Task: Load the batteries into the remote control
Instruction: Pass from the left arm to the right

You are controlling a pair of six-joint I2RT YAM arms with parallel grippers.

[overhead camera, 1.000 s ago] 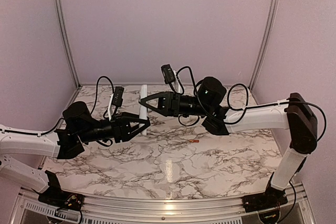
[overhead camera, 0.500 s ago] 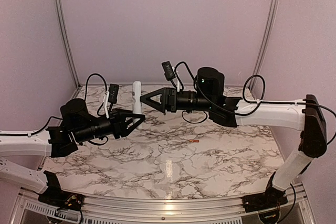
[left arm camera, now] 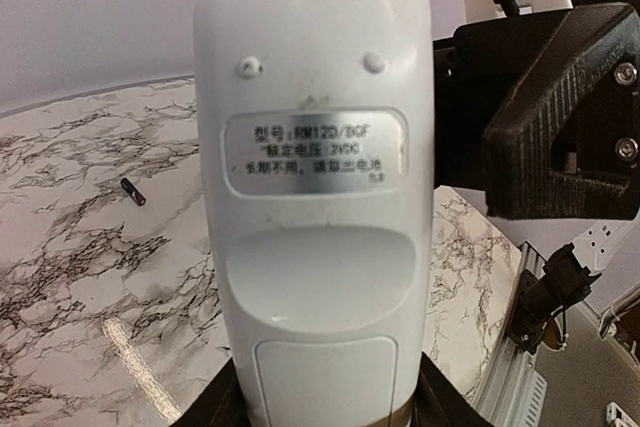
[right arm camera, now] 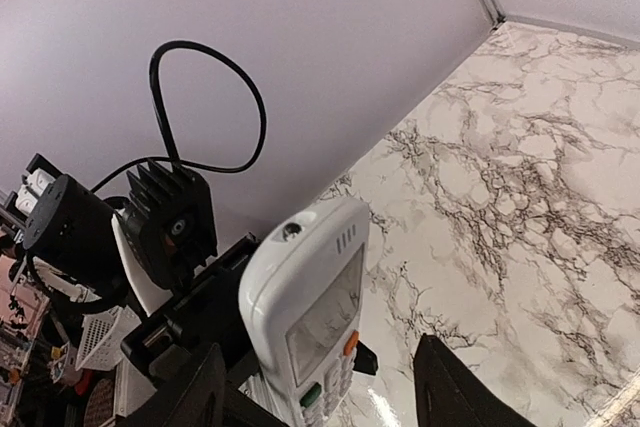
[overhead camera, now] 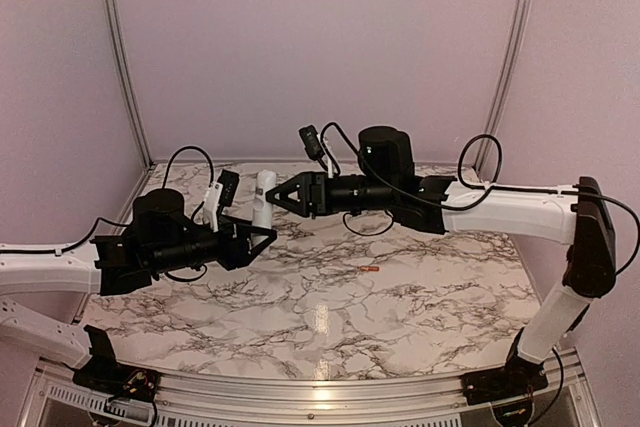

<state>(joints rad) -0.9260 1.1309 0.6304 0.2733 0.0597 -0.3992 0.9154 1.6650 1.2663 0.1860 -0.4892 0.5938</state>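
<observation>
My left gripper is shut on the lower end of the white remote control and holds it upright above the table. Its plain back with a label fills the left wrist view, my fingers at its bottom corners. My right gripper is open at the remote's upper part. In the right wrist view the remote's screen and buttons face the camera between the spread fingers, with gaps on both sides. The orange battery lies on the marble table. The dark battery lies on the table too.
The right gripper's black finger is close beside the remote on the right. The left arm's wrist camera and cable stand to the left of the remote. The lilac back wall and metal posts close off the marble table.
The left arm has shifted a little while still holding the remote upright. The right arm has shifted a little too, its open gripper staying at the remote's upper part.
</observation>
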